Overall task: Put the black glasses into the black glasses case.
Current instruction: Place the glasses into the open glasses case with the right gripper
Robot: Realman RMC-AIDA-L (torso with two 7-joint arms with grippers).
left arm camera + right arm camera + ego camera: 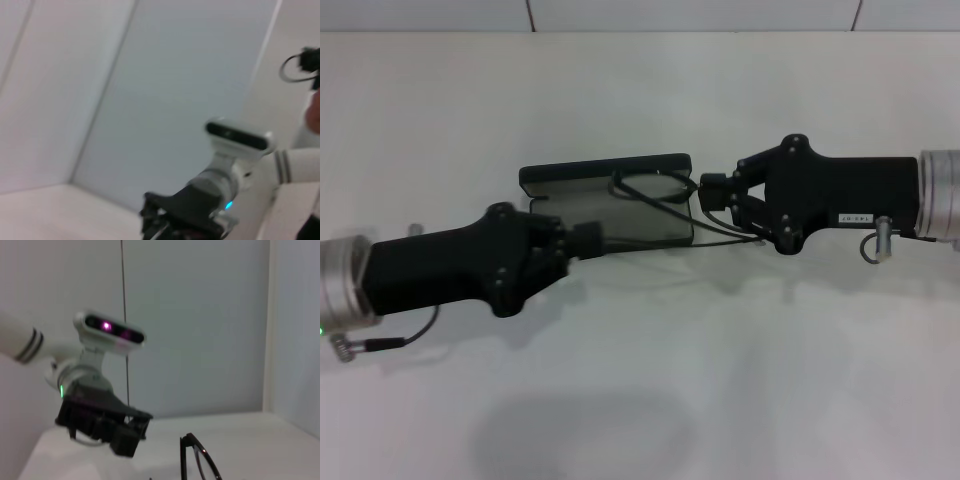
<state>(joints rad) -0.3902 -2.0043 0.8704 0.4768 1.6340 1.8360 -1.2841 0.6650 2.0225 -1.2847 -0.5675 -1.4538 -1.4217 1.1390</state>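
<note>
Over the open black glasses case (605,175), the right gripper (712,193) pinches the black glasses (655,195) — next, lower and release; the left gripper (582,240) is at the tip of the glasses' arm, its grip unclear.

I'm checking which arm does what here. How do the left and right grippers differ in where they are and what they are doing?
The left gripper reaches in at the near left edge of the black glasses case, while the right gripper is at the case's right end. The right jaws pinch the black glasses over the open case; the left jaws appear closed at the tip of the glasses' arm. Both are black and level above the white table.
</note>
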